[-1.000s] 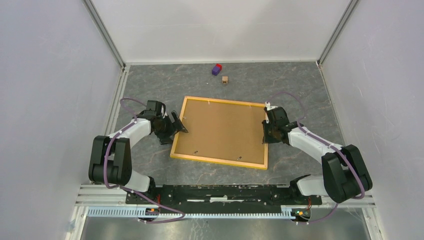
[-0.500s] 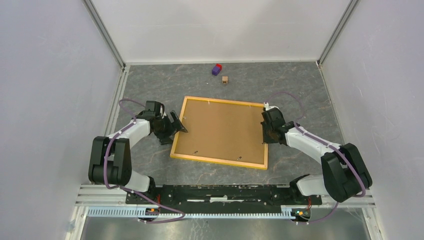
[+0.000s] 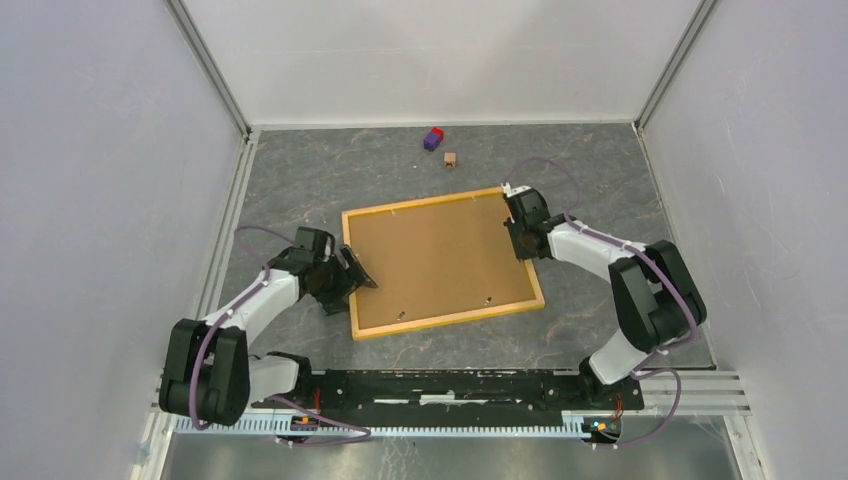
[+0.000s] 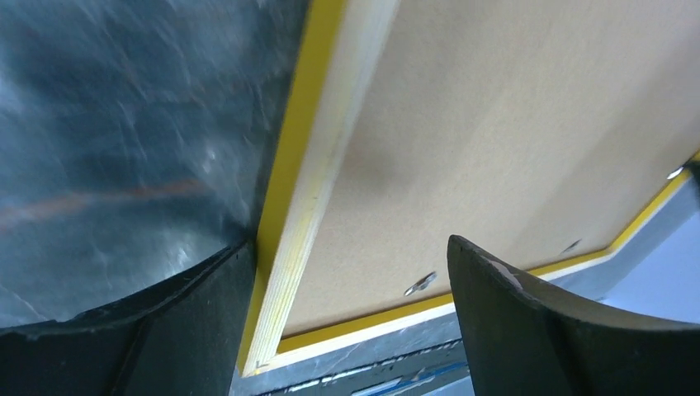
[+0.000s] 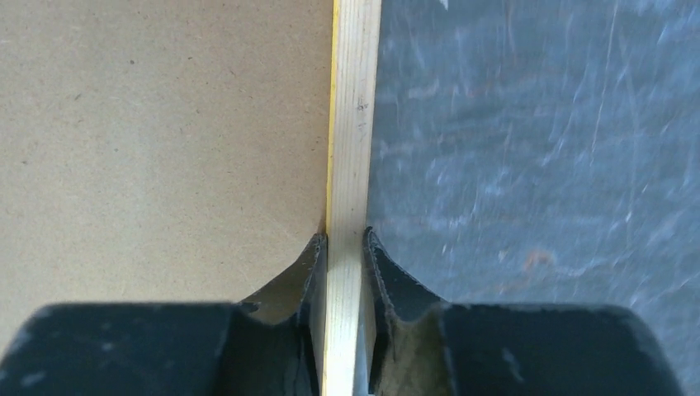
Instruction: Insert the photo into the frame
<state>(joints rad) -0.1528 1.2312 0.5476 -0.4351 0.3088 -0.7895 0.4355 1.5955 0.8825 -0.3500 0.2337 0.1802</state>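
The frame (image 3: 450, 318) of orange-yellow wood lies back-up on the grey table, with the brown backing board (image 3: 440, 258) inside it. My right gripper (image 3: 521, 240) is shut on the frame's right rail; in the right wrist view the pads (image 5: 315, 256) pinch the pale rail (image 5: 353, 124) beside the board (image 5: 165, 124). My left gripper (image 3: 352, 278) is open, its jaws either side of the left rail near the front-left corner. The left wrist view shows that gripper (image 4: 347, 247), the rail (image 4: 305, 206) and the board (image 4: 495, 124). The photo is not in view.
A purple-and-red block (image 3: 433, 138) and a small wooden block (image 3: 451, 159) lie at the back of the table. White walls close the left, right and back sides. A metal rail (image 3: 430, 385) runs along the near edge.
The frame has turned counter-clockwise: my right gripper carried its right rail toward the back and left. My left gripper shifted slightly nearer along the left rail.
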